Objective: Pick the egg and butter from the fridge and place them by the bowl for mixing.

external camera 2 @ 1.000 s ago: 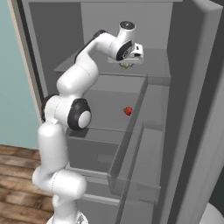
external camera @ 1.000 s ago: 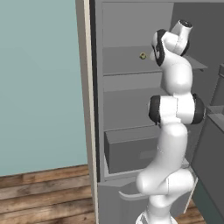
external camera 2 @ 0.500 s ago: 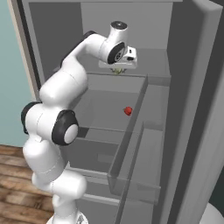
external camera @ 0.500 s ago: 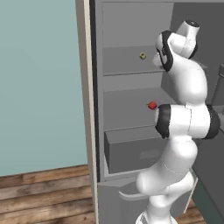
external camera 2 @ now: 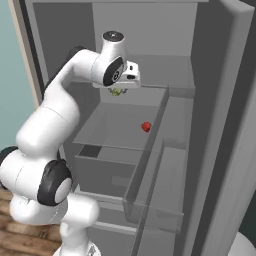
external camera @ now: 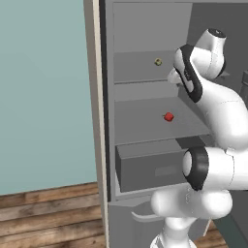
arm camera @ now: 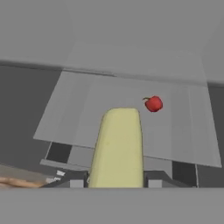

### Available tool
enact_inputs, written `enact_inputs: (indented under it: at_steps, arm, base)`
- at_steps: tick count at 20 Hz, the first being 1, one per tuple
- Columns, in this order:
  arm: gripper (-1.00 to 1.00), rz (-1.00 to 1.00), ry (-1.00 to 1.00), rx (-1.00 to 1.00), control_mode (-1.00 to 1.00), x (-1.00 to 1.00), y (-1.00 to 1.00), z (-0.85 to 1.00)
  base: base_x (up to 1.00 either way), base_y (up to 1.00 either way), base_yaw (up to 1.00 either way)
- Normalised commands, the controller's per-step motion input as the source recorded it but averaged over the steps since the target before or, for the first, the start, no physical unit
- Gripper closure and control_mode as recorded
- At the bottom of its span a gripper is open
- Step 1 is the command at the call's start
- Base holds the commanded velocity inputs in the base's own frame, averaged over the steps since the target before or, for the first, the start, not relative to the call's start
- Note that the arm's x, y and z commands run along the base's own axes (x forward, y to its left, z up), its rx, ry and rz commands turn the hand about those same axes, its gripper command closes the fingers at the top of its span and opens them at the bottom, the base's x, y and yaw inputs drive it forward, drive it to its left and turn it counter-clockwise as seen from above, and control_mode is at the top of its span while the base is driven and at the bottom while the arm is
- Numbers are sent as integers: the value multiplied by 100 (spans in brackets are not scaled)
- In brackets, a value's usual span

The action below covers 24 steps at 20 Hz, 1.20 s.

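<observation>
The fridge (external camera: 145, 29) stands open, grey inside. My gripper (arm camera: 116, 181) is shut on the butter (arm camera: 117, 144), a pale yellow block that sticks out forward between the fingers. In the right base view the gripper (external camera 2: 118, 88) hangs just off the front of the upper shelf, with the butter (external camera 2: 117, 92) showing as a yellow-green scrap beneath it. A small olive-yellow round thing (external camera: 158, 61) lies on the upper shelf; it is too small to tell whether it is the egg. The bowl is out of view.
A small red fruit (arm camera: 153, 103) sits on the middle shelf (external camera 2: 115, 125), below and beyond the gripper. Under that shelf is a wide grey drawer (external camera: 150, 169). The open fridge door (external camera 2: 220, 125) with its bins stands to the right. A beige panel (external camera: 94, 97) edges the fridge's left side.
The arm has swung and its elbow has dropped. The gripper, still shut on the butter, has moved left in the right base view and drawn back toward the shelf's front.
</observation>
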Motion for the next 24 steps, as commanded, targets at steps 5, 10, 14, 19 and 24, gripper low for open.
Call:
enact_inputs:
  at_steps: [5, 10, 14, 19, 24]
  arm:
    - [100, -1, -1, -1, -100, -83, 37, -6]
    - [100, -2, 0, 0, -100, -74, 26, -9]
    - [100, -5, 0, 1, -100, -67, 25, -9]
    - [100, -5, 10, 4, -100, -54, 26, -9]
    - [100, 0, 8, 1, -100, -50, 15, -7]
  base:
    - [0, 0, 0]
    - [0, 0, 0]
    - [0, 0, 0]
    - [0, 0, 0]
    - [0, 0, 0]
